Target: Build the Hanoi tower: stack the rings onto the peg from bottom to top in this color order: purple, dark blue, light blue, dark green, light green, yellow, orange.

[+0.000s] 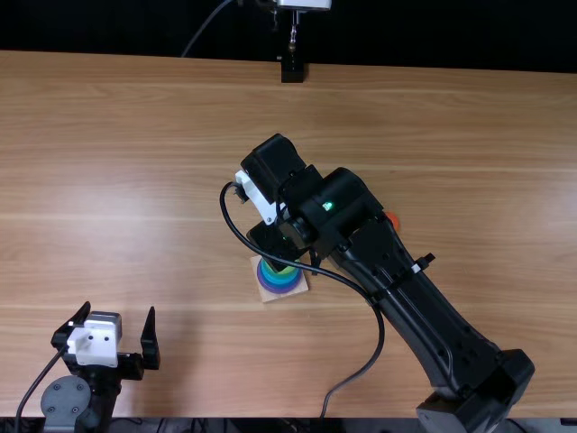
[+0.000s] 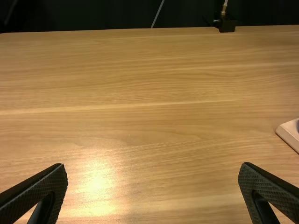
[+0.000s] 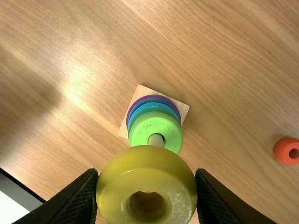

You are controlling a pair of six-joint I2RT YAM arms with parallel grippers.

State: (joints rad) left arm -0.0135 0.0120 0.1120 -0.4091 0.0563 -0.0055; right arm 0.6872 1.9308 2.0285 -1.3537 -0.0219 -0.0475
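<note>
Purple (image 1: pixel 280 290) through light green (image 3: pixel 156 122) on peg (image 3: pixel 156 140). Yellow (image 3: pixel 147 163) clamped in right gripper (image 3: pixel 147 173), left to place; orange (image 3: pixel 282 150) after. Left gripper (image 2: pixel 153 170) open.

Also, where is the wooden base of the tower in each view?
Top view: the wooden base, a little below centre, under the stacked rings.
Left wrist view: one corner of it, cut off by the picture's edge.
Right wrist view: near the middle, beyond the yellow ring in the right gripper.
Shared landmark: the table, under the base in all three.
</note>
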